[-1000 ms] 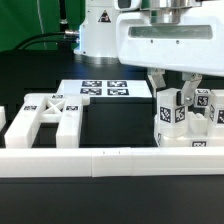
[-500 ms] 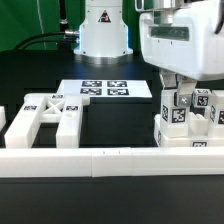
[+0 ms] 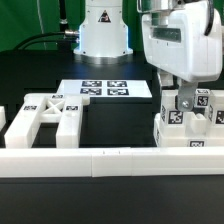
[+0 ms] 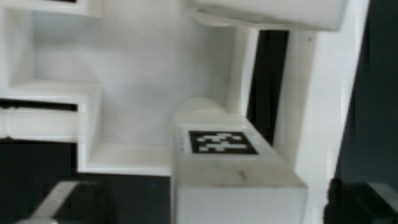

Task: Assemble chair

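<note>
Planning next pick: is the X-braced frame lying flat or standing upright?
Lying flat. In the exterior view the X-braced frame rests on the black table, with its X face and tags turned upward.

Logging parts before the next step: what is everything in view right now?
X-braced frame: one, white, exterior view's left, behind the rail.
Tagged posts: at least two, white, exterior view's right, below the claw.
Rail: one, white, across the front.
Marker board: one, white with black tags, flat, mid-table.
Table: one, black.
Robot base: one, white, at the back.
Claw: one, white, at the posts; open or shut unclear.
</note>
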Robot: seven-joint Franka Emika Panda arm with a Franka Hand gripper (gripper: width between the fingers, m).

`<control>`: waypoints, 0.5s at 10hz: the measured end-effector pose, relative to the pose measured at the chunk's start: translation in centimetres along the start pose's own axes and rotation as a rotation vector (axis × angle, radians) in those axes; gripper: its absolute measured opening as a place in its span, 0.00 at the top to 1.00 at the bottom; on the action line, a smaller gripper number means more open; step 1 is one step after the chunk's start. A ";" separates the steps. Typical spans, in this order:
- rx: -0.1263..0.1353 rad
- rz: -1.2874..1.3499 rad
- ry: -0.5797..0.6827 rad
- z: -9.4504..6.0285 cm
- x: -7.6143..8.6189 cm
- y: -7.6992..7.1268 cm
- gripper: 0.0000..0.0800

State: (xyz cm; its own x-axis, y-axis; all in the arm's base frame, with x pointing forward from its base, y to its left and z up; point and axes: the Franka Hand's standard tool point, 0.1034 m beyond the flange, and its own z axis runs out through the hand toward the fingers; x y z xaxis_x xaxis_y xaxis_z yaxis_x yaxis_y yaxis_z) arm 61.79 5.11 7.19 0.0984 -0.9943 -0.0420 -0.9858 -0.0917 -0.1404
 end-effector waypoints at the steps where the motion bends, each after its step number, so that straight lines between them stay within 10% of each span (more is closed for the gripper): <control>1: -0.003 -0.074 0.001 0.1 0.0 0.1 0.23; 5: 0.004 -0.502 0.001 -0.3 -0.1 -0.2 0.19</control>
State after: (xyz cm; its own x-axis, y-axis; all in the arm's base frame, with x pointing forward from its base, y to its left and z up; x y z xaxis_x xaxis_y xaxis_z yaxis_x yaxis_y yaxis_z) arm 61.90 5.22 7.50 0.5608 -0.8273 0.0328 -0.8160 -0.5590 -0.1472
